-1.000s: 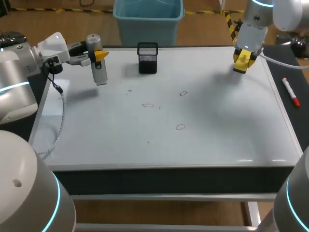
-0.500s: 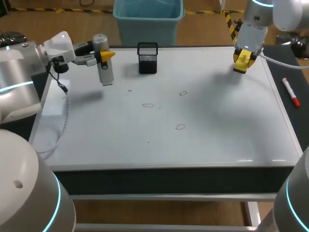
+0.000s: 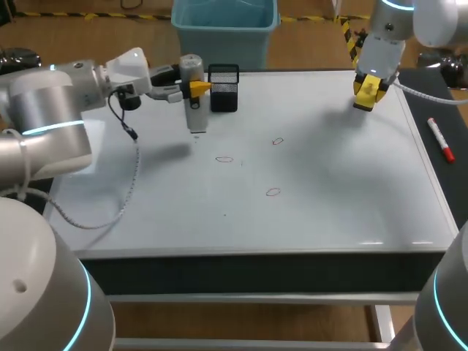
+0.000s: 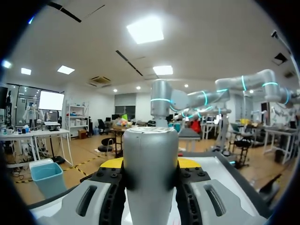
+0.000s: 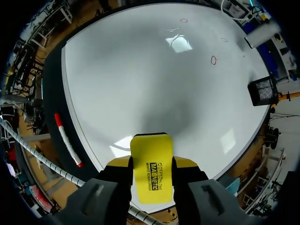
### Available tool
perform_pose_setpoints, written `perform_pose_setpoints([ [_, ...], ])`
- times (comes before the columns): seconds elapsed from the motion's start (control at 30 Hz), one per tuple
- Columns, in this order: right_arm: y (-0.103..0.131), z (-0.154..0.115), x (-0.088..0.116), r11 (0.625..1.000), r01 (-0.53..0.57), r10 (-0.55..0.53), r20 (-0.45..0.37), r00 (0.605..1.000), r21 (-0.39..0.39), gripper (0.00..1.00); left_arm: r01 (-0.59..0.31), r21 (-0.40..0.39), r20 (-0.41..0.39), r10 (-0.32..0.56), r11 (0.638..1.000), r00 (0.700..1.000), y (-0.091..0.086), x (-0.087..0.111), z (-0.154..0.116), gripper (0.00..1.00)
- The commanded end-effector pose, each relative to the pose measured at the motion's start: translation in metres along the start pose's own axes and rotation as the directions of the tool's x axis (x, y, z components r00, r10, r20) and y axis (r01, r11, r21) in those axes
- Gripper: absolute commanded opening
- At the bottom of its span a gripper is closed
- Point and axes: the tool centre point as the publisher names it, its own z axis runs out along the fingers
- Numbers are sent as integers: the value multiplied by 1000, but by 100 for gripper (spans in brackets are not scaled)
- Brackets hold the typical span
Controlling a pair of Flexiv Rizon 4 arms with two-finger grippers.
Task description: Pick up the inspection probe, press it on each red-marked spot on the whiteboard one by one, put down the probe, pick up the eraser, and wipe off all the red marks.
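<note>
The inspection probe, a grey cylinder, hangs upright over the back left of the whiteboard, just left of the black mesh holder. My left gripper is shut on it; in the left wrist view the probe fills the space between the fingers of the left gripper. Three red marks lie mid-board, ahead and to the right of the probe's tip. My right gripper holds the yellow eraser above the back right corner of the board.
A red marker lies on the dark strip right of the whiteboard, also seen beside the right gripper. The mesh holder stands near the board's back edge.
My left arm has carried the probe to the right along the back of the board, up to the mesh holder. The right arm and eraser have stayed put.
</note>
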Motion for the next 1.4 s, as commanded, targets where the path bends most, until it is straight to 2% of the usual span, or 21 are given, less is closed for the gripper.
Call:
perform_pose_setpoints([
  [0.03, 0, -1, 1, 1000, 2, -2, -2, 1000, 2, 0, -7, -7, -37, 7, 1000, 999, 4, -6, 22, 0],
  [0.23, 0, -1, 1, 1000, 2, -2, -2, 1000, 2, 0, -30, -4, -110, 29, 1000, 993, 9, 6, 43, 0],
  [0.5, 0, -1, 1, 1000, 2, -2, -2, 1000, 2, 0, -31, -2, -152, 30, 1000, 988, 17, 22, 50, 0],
  [0.7, 0, -1, 1, 1000, 2, -2, -2, 1000, 2, 0, -24, -10, -171, 22, 1000, 985, 19, 34, 49, 0],
  [0.97, 0, -1, 1, 1000, 2, -2, -2, 1000, 2, 0, -8, -7, -169, 6, 1000, 986, 33, 47, 44, 0],
  [1.4, 0, -1, 1, 1000, 2, -2, -2, 1000, 2, 0, 34, -8, -180, -35, 999, 983, 54, 51, 39, 0],
])
